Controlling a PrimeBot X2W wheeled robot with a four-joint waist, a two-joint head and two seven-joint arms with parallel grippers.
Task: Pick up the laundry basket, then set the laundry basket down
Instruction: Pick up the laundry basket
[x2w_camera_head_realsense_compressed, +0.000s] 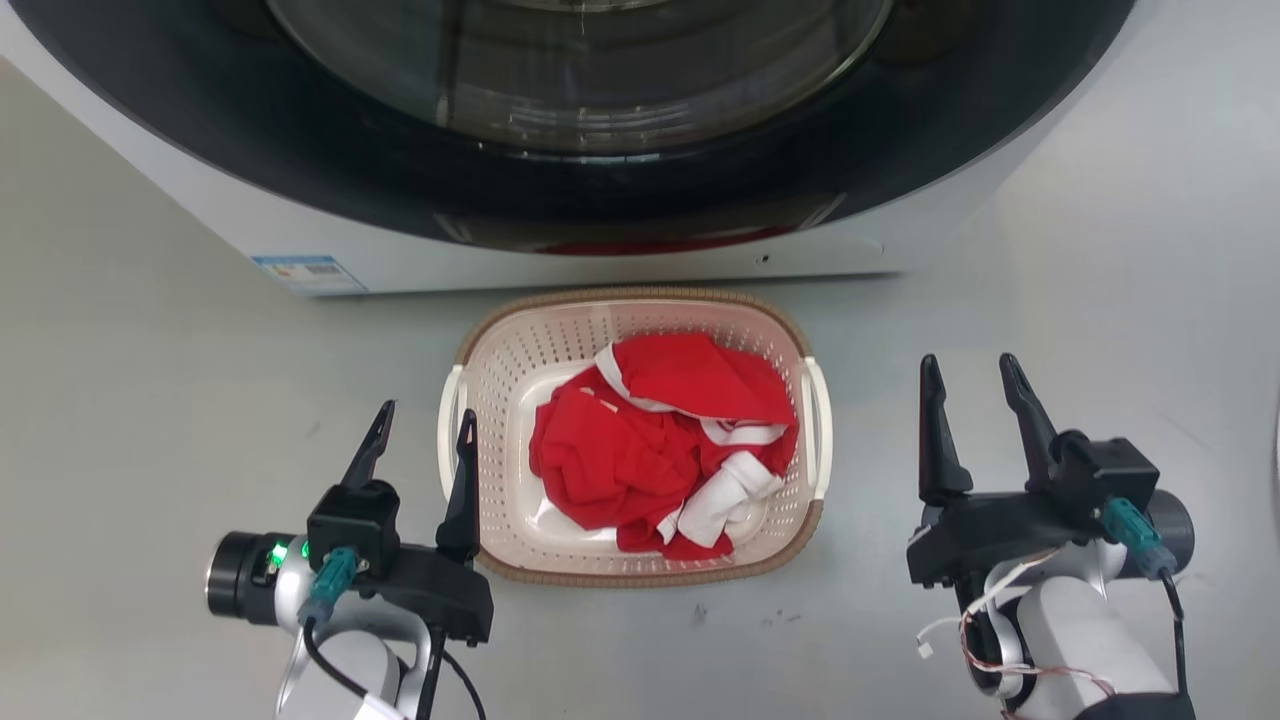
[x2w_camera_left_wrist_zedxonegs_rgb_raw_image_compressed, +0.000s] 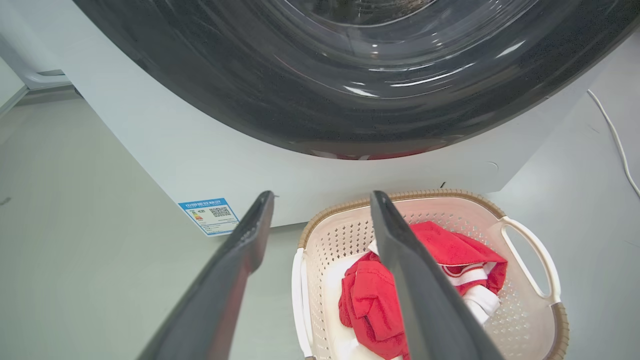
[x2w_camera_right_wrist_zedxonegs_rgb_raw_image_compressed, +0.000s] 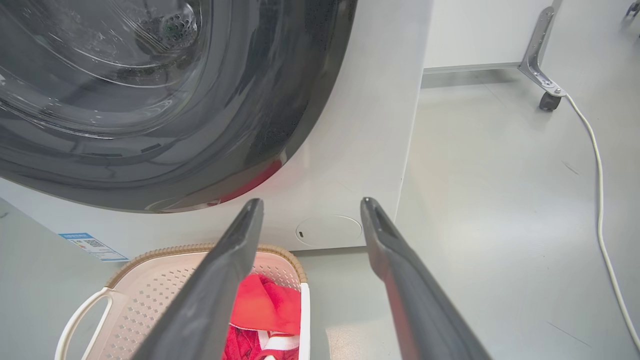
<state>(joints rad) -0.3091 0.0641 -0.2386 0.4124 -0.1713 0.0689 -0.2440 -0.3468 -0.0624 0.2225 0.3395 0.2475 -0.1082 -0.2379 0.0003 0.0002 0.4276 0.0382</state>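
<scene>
**Progress.** The laundry basket (x2w_camera_head_realsense_compressed: 640, 297) sits on the floor at centre frame in the head view, just before the washing machine (x2w_camera_head_realsense_compressed: 300, 235), with a red-and-white garment (x2w_camera_head_realsense_compressed: 650, 440) heaped inside. The left gripper (x2w_camera_head_realsense_compressed: 426, 412), at lower left, has its jaws released and empty, the inner finger close beside the basket's left handle (x2w_camera_head_realsense_compressed: 447, 430). Whether it touches cannot be told. The right gripper (x2w_camera_head_realsense_compressed: 969, 361), at lower right, is likewise spread and empty, standing apart from the right handle (x2w_camera_head_realsense_compressed: 818, 430). In my judgement nothing is done yet: the lift and the set-down both remain.

**Views compared.** The head view alone relates both grippers to the basket. The left wrist view places the left handle in the gap between its fingers, at bottom centre, and shows a blue label (x2w_camera_left_wrist_zedxonegs_rgb_raw_image_compressed: 209, 216) on the machine. The right wrist view adds a white cable (x2w_camera_right_wrist_zedxonegs_rgb_raw_image_compressed: 597, 200) and a castored metal leg (x2w_camera_right_wrist_zedxonegs_rgb_raw_image_compressed: 547, 95) at upper right.
</scene>
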